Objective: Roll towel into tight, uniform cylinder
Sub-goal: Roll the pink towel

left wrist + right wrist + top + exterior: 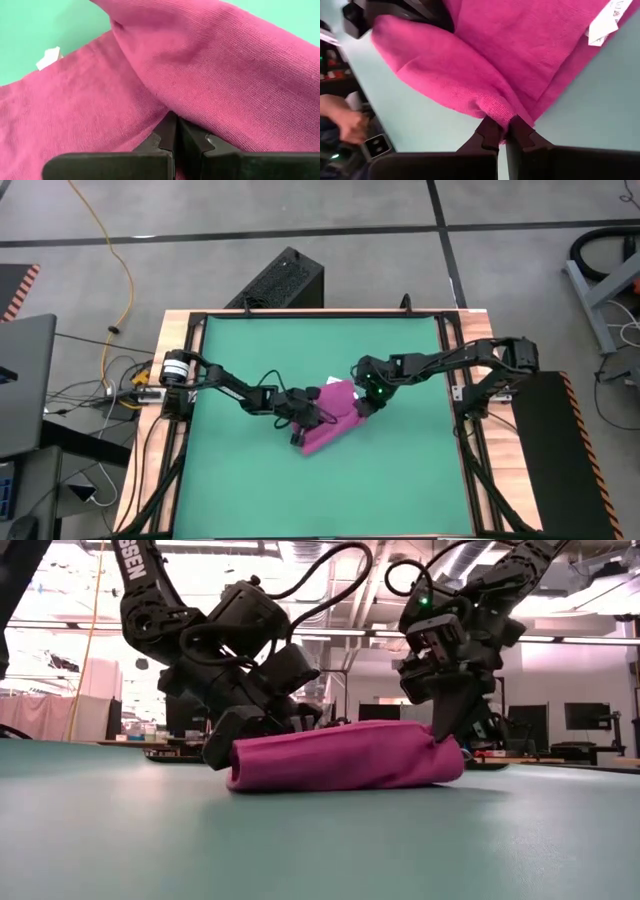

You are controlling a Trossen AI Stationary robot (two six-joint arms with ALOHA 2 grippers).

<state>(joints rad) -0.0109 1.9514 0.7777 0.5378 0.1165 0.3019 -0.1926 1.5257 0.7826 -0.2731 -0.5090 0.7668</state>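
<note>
The magenta towel point(335, 425) lies on the green mat point(250, 490) as a partly rolled cylinder point(345, 755). A flat part still spreads beside it point(65, 115), with a white tag point(48, 57) at its edge. My left gripper point(305, 418) is at the roll's left end, shut, its tips in the crease between roll and flat part. My right gripper point(365, 408) is at the roll's right end, shut on the cloth. My left gripper has its shut fingertips point(167, 130) pressed into the crease point(162, 105) where the rolled part meets the flat part. It comes slanting down from the table's left. I cannot tell whether any cloth is caught between the fingers. The towel lies on the mat. My right gripper pinches the roll's right end point(495, 107) between its two fingertips point(487, 132), where the cloth bunches into a point. The fingers slant down from the table's right. The roll rests on the mat point(440, 755) below them.
A black box point(285, 280) stands just beyond the table's far edge. The wooden table frame point(170, 380) runs around the mat. Bare mat lies toward the near edge point(320, 500). A person's hand point(350, 125) shows beyond the table in the right wrist view.
</note>
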